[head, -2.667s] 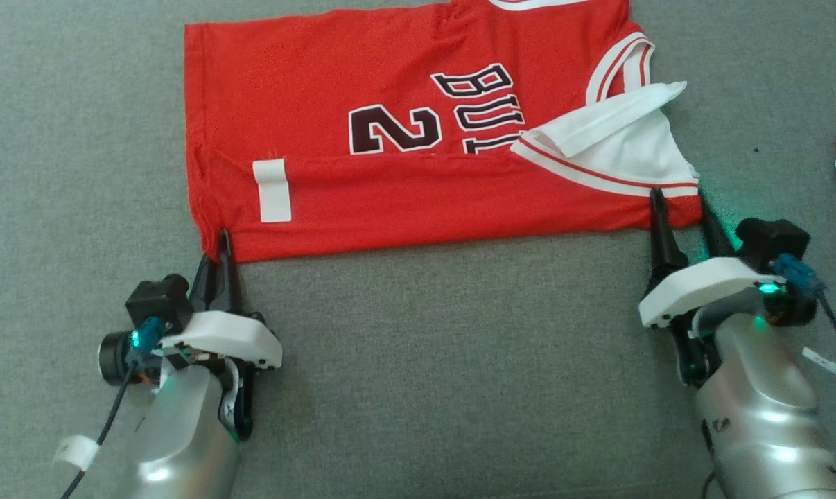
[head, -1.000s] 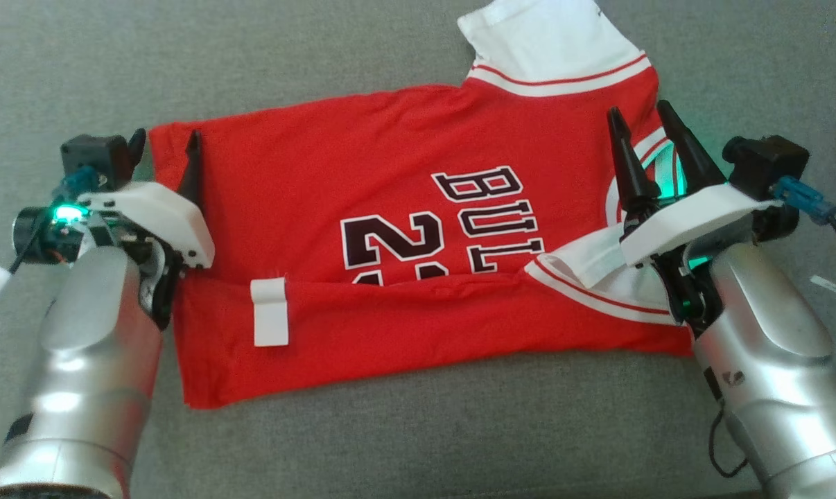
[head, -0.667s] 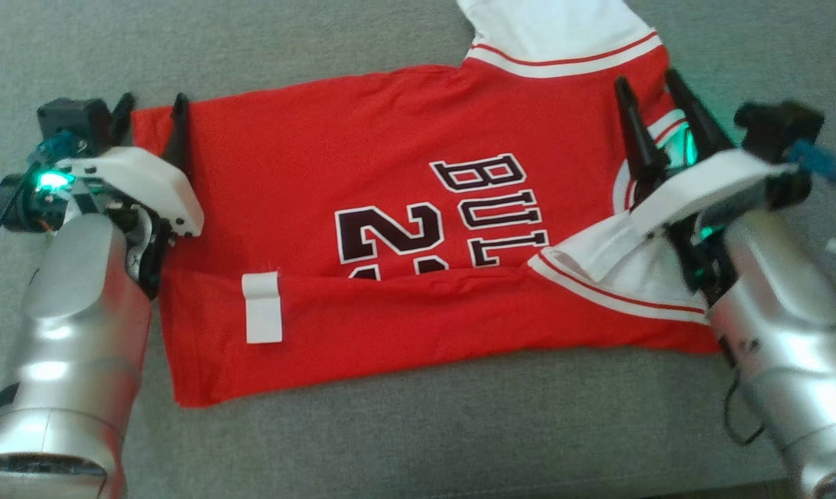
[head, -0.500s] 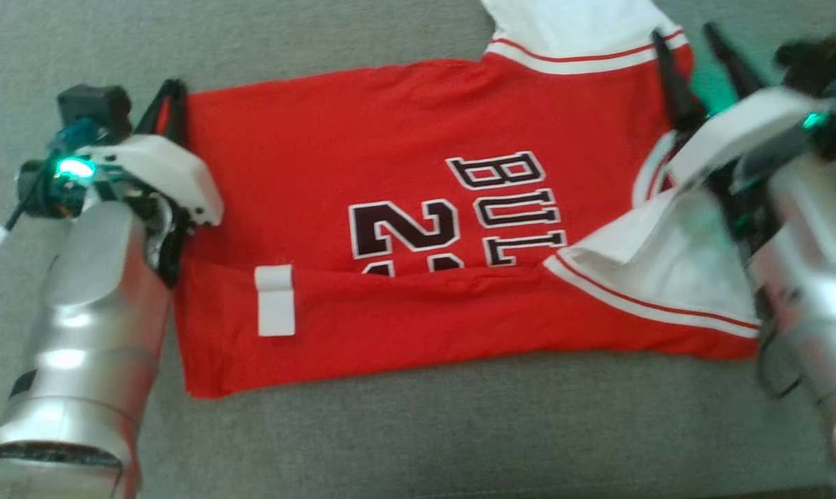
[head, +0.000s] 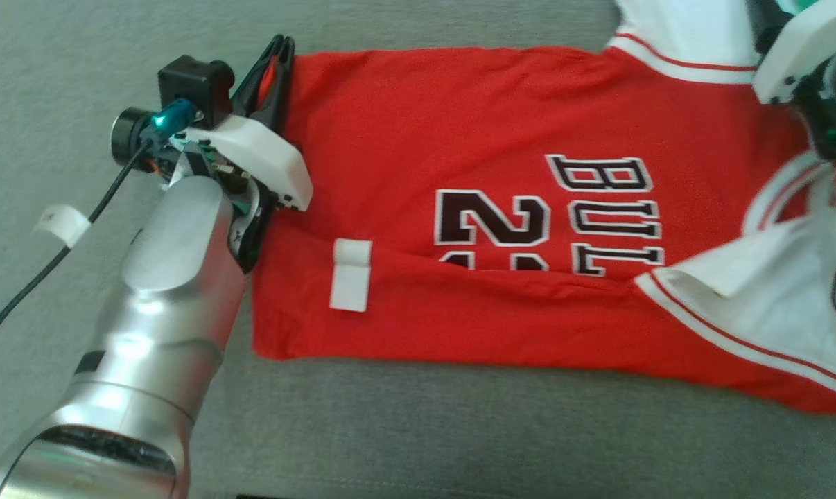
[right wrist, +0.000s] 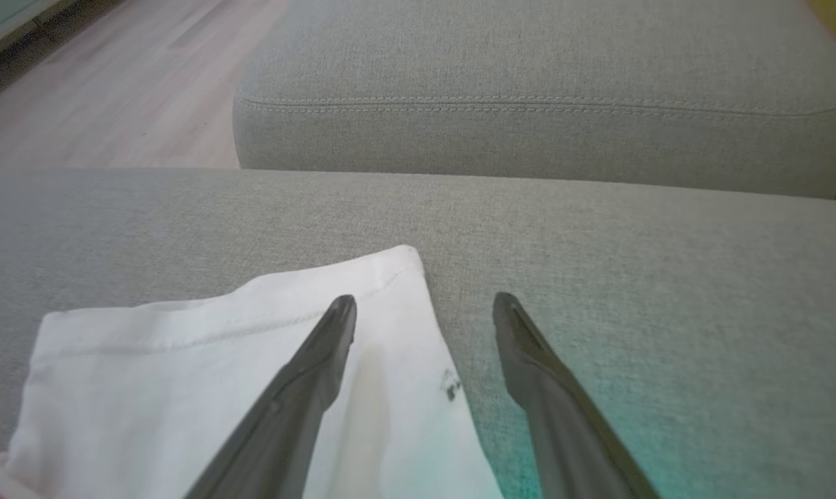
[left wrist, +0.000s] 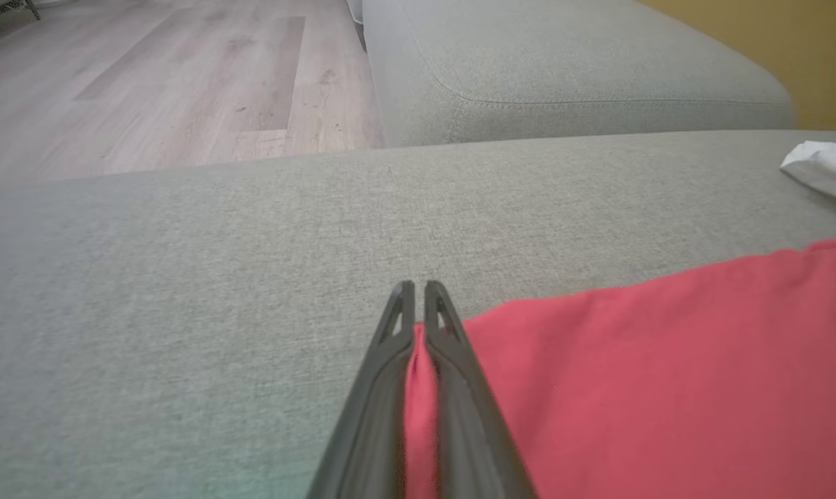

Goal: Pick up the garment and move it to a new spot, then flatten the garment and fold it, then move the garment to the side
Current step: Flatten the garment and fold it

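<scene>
Red jersey [head: 459,118] lies spread on the grey couch cushion [head: 418,430] — left claw [left wrist: 415,290] is clamped onto its far corner, right claw [right wrist: 425,305] gapes wide, gripping nothing, over the white sleeve [right wrist: 217,360].

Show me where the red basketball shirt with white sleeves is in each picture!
Head view: red basketball shirt spread across the middle and right.
Left wrist view: lower right, its red edge pinched in the left gripper.
Right wrist view: its white sleeve, lower left.
Shared landmark: the grey woven cushion underneath it.
</scene>
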### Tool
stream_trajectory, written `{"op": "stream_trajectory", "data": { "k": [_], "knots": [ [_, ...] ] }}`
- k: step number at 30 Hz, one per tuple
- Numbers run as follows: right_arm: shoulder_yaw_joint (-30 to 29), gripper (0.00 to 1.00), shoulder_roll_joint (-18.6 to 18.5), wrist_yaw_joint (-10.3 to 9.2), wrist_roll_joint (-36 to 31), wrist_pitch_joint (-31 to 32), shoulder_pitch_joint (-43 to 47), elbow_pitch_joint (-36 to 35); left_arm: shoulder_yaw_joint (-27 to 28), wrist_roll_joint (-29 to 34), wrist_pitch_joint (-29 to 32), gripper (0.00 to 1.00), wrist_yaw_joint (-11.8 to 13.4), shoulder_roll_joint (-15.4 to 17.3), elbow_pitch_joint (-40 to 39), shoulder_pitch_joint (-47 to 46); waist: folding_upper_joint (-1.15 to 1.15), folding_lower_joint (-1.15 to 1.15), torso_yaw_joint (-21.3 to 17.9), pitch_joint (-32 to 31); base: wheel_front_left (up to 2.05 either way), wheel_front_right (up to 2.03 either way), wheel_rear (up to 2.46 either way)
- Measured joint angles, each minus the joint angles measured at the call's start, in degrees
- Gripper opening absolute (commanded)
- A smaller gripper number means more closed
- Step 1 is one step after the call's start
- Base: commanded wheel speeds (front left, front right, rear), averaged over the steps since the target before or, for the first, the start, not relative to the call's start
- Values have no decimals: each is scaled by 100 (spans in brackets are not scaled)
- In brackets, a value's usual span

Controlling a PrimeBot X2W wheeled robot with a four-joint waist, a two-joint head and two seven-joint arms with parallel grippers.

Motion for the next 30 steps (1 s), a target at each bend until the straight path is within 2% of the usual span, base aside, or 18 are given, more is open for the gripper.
{"op": "stream_trajectory", "data": {
  "k": [6,12,13,14,15,19,25,30],
  "knots": [
    [55,100,-90,0,-63,47,-410,544,-216,-129,-212,0,-1,-46,-146,-62,0,0,355,130,0,0,0],
    [113,100,-82,0,-87,73,-662,914,-350,-249,-299,0,0,-115,-109,-140,0,0,459,233,0,0,0],
    [122,90,-74,0,-87,74,-692,946,-363,-266,-303,0,0,-115,-88,-141,0,0,455,236,0,0,0],
    [133,47,-59,0,-79,73,-726,978,-370,-266,-327,0,0,-114,-70,-141,0,-1,447,239,0,0,0],
    [135,0,-48,0,-62,49,-732,988,-381,-266,-364,0,0,-114,-48,-141,0,0,438,234,0,0,0],
    [181,0,4,0,-42,-227,-726,1020,-442,-342,-412,0,-1,-114,27,-151,0,0,396,203,0,0,0],
    [136,0,53,0,85,-1103,-726,1014,-470,-354,-673,0,56,-37,132,-159,0,0,235,142,0,0,0],
    [223,0,140,0,353,-1534,-631,651,-422,-353,-811,0,191,90,260,-147,0,-1,15,22,0,0,0]
  ]
}}
